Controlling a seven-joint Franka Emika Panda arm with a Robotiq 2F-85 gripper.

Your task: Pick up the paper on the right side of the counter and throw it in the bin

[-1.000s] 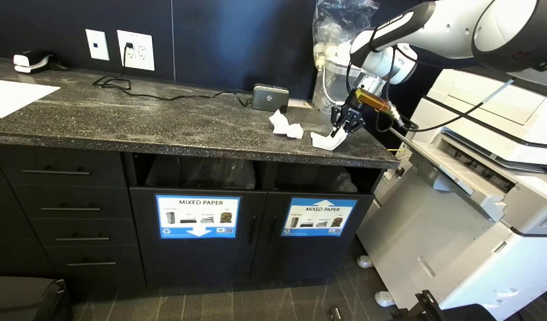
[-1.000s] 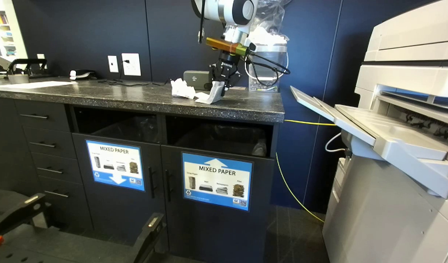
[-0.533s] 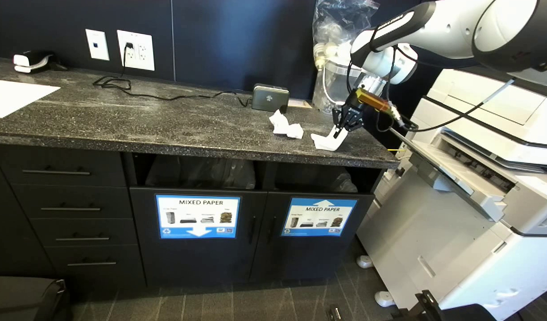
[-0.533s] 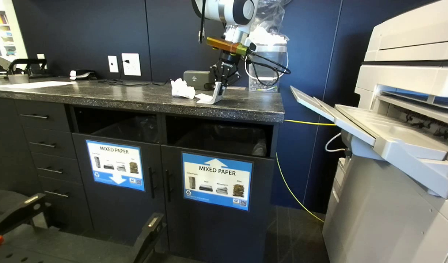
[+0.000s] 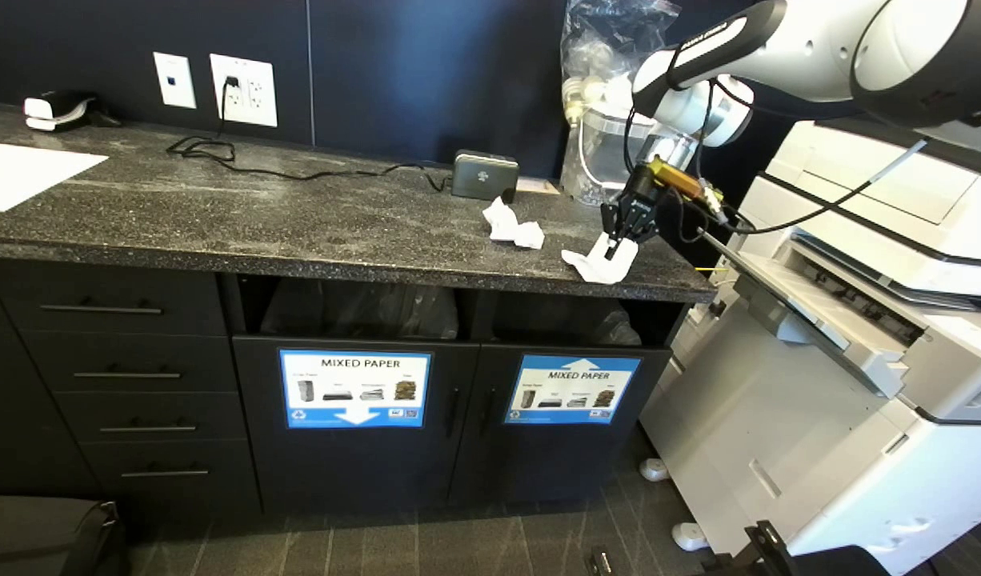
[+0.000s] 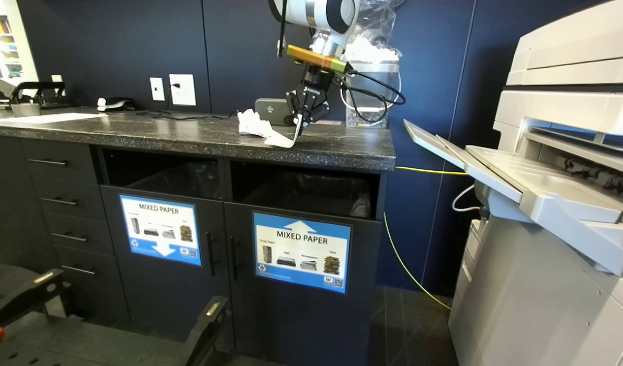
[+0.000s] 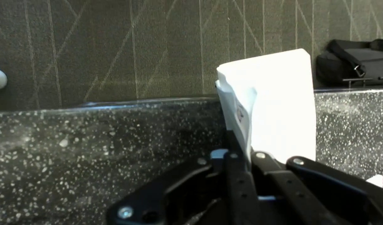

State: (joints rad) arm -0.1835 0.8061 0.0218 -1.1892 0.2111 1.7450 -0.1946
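The paper, a flattish white scrap, is at the right end of the dark speckled counter, near the front edge. My gripper is shut on its upturned part; the rest sticks out toward the front. In an exterior view the paper bends up into the jaws. In the wrist view the paper is pinched between the fingers. I cannot tell whether it touches the counter. Two bin slots, right and left, lie below; both signs read MIXED PAPER.
A bunched white paper wad stands left of the gripper. Behind are a small grey box and a clear container. A large printer stands right of the counter. Cabinet doors are below the slots.
The jaws have come together on the paper's raised part. The gripper and paper have since moved a little toward the counter's front edge. The wad has not moved.
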